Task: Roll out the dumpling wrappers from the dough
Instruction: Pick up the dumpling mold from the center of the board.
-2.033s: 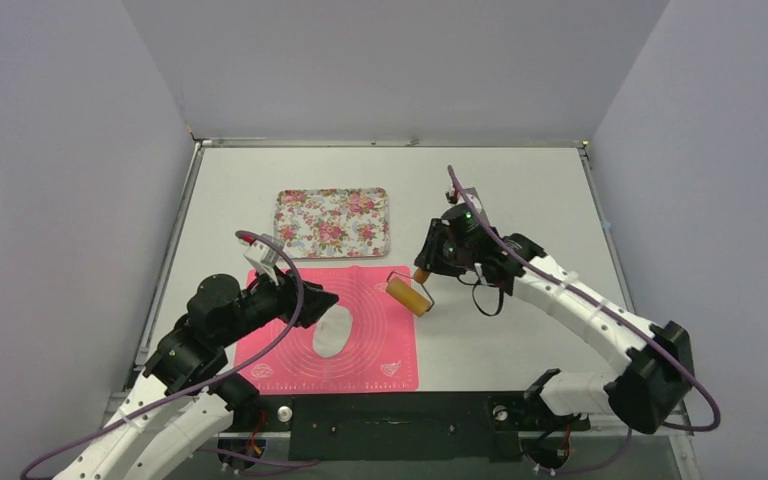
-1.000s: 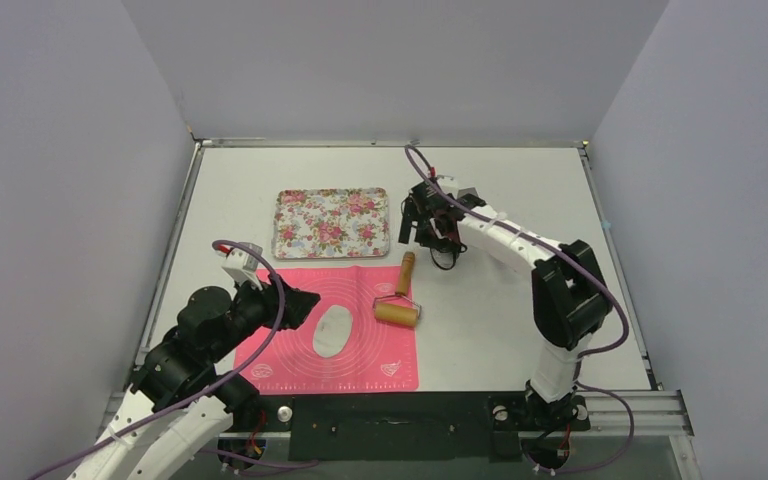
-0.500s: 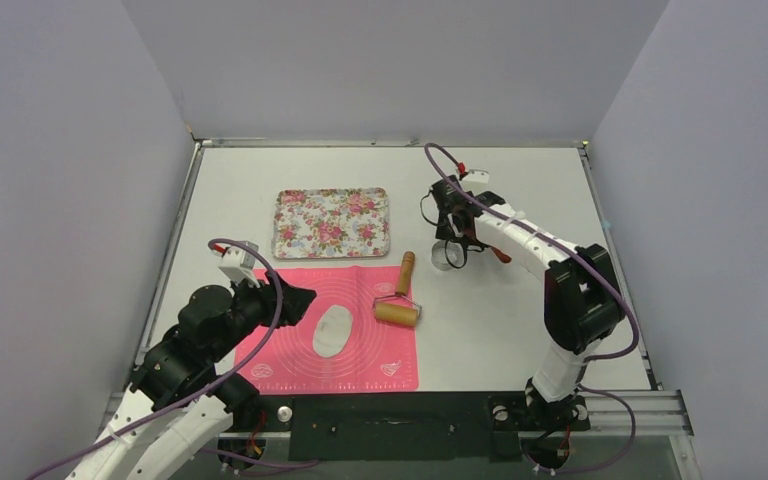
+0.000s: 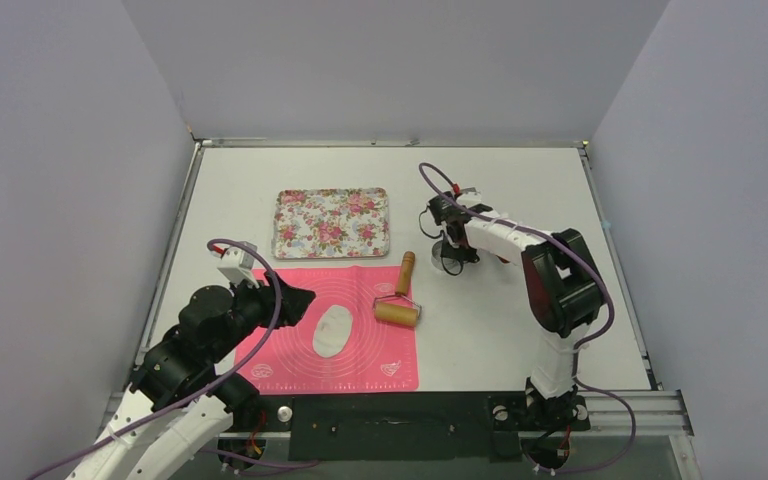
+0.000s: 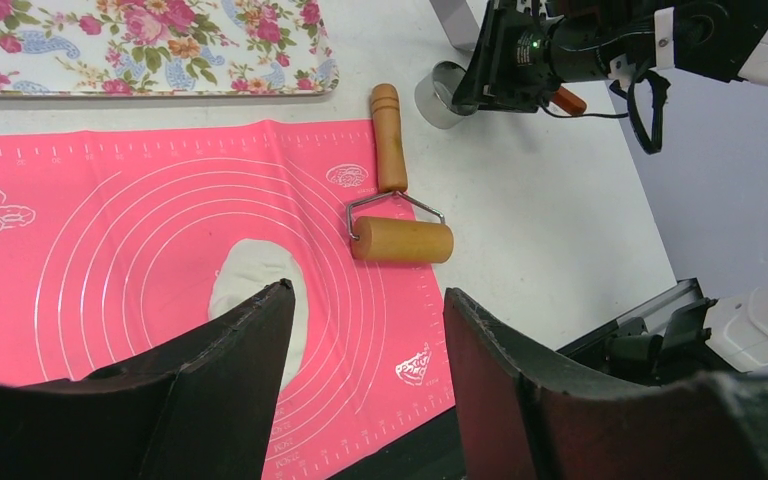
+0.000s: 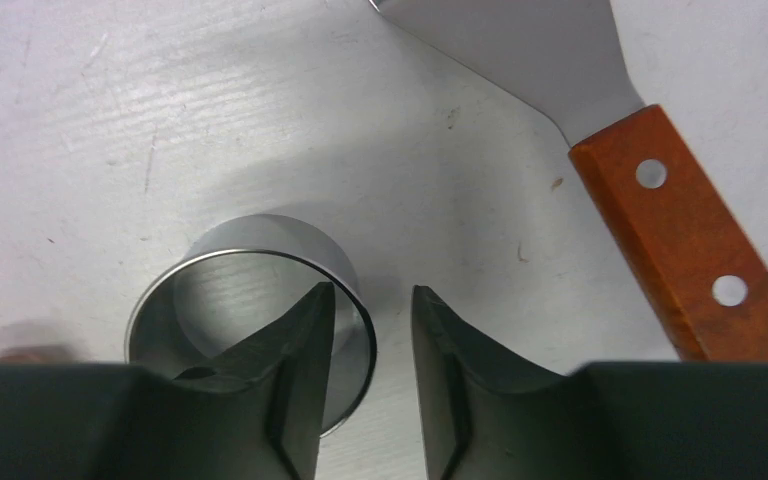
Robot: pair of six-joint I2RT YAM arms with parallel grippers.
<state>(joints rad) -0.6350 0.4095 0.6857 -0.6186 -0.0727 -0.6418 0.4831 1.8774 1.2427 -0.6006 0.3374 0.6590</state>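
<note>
Pink mat (image 4: 360, 350) on worktop (image 4: 520, 330). Dough (image 4: 332, 330): flat white oval near mat's middle. Wooden roller (image 4: 398, 300) across mat's right edge. Floral tray (image 4: 332, 222) just beyond mat's far edge. Left end effector (image 5: 370, 300) wide, empty, above mat's left side. Right end effector (image 6: 372, 295) past mat's far-right corner, narrow, astride ring cutter (image 6: 250, 240) wall, not visibly clamping; spatula (image 6: 680, 250) alongside.

Robotics lab cell: plain lilac walls (image 4: 390, 60) box in white table (image 4: 520, 330), arms (image 4: 560, 290) bolted to aluminium rail (image 4: 615, 405).
</note>
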